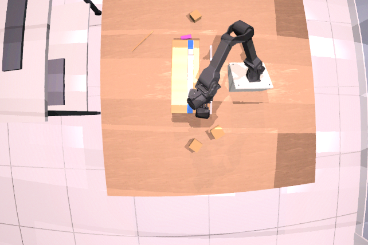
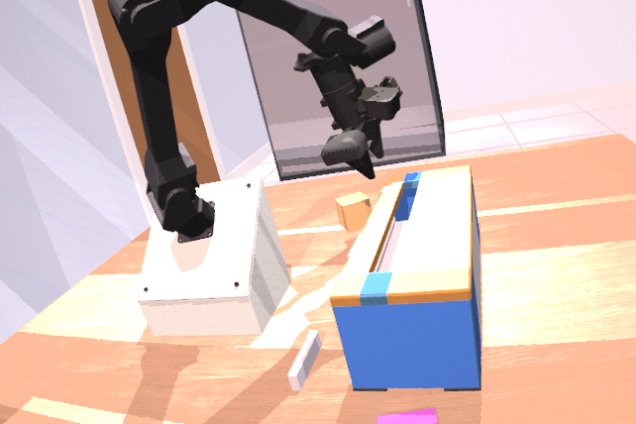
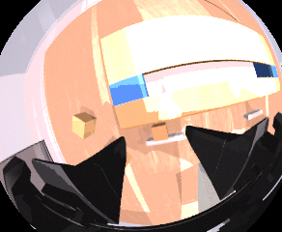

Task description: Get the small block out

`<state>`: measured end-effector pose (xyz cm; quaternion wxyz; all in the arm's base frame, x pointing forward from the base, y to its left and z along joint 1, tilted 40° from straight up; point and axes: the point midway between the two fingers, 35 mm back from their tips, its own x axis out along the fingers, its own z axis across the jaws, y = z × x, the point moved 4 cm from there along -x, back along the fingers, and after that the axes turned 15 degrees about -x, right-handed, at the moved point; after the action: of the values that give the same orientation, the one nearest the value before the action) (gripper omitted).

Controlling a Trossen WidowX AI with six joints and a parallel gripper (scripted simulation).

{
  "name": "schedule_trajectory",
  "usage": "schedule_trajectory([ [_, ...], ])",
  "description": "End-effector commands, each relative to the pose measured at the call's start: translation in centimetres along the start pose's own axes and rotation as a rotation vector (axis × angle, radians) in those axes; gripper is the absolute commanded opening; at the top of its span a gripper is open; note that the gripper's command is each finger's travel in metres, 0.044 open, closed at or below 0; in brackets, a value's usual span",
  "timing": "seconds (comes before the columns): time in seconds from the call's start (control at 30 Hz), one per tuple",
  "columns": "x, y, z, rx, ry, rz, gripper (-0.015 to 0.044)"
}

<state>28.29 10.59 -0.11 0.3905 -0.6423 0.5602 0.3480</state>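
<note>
The box (image 1: 179,75) (image 2: 410,345) (image 3: 131,113) stands upright, with a long slot in its top and blue ends. The small orange block (image 3: 159,130) lies outside the box on the table, between the box's front and a short white bar (image 3: 152,142). It is hidden under the arm in the top view and does not show in the exterior view. My gripper (image 2: 375,166) (image 3: 156,135) is open and empty, with its fingers pointing down, above the height of the box top. In the wrist view the block shows between the fingertips, well beyond them.
Tan cubes stand on the table: two (image 1: 216,131) (image 1: 195,145) past the box's near end, one (image 1: 195,15) past its far end. Another white bar (image 1: 211,52) (image 2: 305,360) (image 3: 253,115), a magenta strip (image 1: 186,36) (image 2: 408,417) and a thin stick (image 1: 142,41) lie around the box.
</note>
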Motion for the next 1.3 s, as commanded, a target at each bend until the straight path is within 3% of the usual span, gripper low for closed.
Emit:
schedule_trajectory([
  [0.0,0.8,1.7,1.3,-0.875,0.104,0.014,0.0285],
  [0.57,0.6,3.3,3.2,-2.220,0.263,0.147,0.0285],
  [1.0,0.4,4.4,4.3,-3.157,0.350,0.420,0.0285],
  [1.27,0.4,4.5,4.4,-3.262,0.352,0.464,0.0285],
])
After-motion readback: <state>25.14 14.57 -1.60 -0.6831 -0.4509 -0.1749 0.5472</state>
